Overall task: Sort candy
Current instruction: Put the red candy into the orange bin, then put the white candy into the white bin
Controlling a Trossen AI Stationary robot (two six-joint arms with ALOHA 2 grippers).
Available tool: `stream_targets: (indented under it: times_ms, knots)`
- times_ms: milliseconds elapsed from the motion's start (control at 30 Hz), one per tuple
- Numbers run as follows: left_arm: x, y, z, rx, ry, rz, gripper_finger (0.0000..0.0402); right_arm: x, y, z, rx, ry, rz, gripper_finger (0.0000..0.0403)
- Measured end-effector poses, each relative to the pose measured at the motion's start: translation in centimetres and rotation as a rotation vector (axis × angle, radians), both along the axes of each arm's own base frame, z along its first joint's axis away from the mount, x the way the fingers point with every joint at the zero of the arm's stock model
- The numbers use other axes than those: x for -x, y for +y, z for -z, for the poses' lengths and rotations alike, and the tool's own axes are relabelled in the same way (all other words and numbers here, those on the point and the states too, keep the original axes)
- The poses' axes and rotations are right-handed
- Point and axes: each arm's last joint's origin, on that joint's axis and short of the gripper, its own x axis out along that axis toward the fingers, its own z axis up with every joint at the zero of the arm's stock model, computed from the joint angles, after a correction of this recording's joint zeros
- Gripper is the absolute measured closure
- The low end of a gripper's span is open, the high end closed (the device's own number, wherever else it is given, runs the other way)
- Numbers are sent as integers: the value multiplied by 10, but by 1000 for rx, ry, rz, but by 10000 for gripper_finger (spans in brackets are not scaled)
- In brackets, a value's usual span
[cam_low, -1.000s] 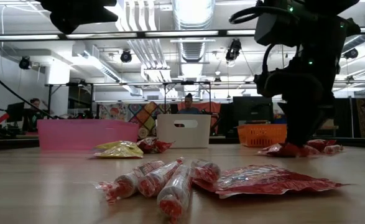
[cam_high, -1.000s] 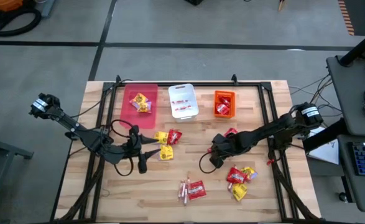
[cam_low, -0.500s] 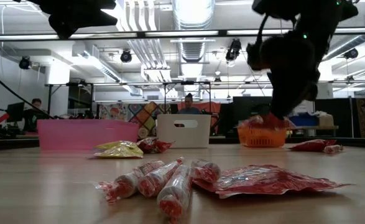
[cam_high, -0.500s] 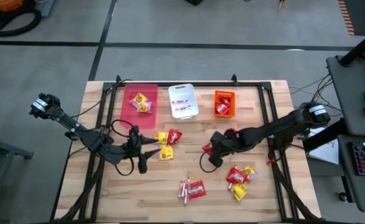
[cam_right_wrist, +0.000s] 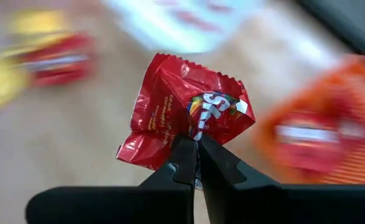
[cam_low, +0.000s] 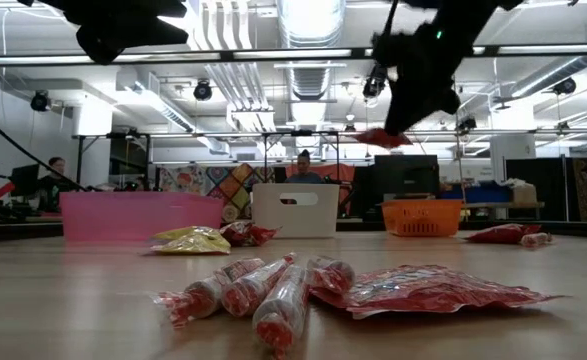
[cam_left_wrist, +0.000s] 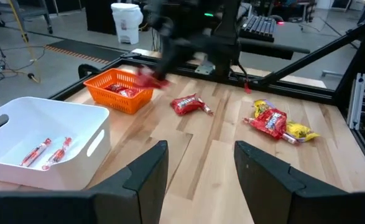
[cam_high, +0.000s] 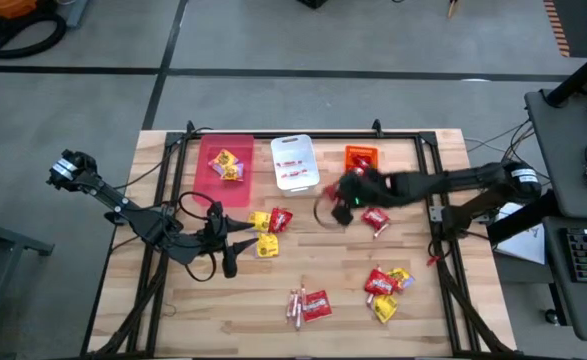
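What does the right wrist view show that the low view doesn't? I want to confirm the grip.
Only the right wrist view: the right gripper shut on a corner of the red packet, its printed face readable. Only the low view: the pink bin and candy sticks lying on the table. Both: the red packet, lifted clear of the table, and the orange and white bins.

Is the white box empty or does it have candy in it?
Not empty. The white box has two thin red candy sticks lying on its floor, seen from the left wrist; the high view shows red pieces inside too. Most of it is bare.
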Motion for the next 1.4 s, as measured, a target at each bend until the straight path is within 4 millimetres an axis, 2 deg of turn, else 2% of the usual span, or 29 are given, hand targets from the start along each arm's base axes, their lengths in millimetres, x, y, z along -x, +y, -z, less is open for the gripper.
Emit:
stream_targets:
  times_ms: [100, 200, 300, 467, 700, 833, 933, 1100, 1233, 1400]
  knots:
    - [0, 0, 0, 5, -1, -2, 233, 10, -39, 5, 24, 70, 158, 394]
    - [0, 0, 0, 9, -2, -3, 233, 23, -77, 19, 12, 118, 306, 394]
    - [0, 0, 0, 17, -4, -5, 233, 32, -104, 30, -17, 114, 439, 394]
    - [0, 0, 0, 29, -7, -8, 233, 35, -119, 36, -37, 89, 442, 381]
    - [0, 0, 0, 45, -12, -13, 233, 34, -122, 39, -12, 108, 444, 304]
    - [0, 0, 1, 84, -23, -23, 233, 34, -118, 31, -7, 66, 428, 262]
    - [1, 0, 4, 131, -29, -34, 233, 26, -103, 23, -24, -3, 355, 240]
    - [-5, -4, 21, 150, 18, -52, 233, 5, -61, 19, 22, -142, 156, 224]
    - [-13, -10, 36, 166, 56, -60, 233, -12, -23, 23, 120, -293, -91, 223]
    - [-24, -17, 48, 193, 50, -52, 233, -18, 11, 25, 188, -408, -275, 223]
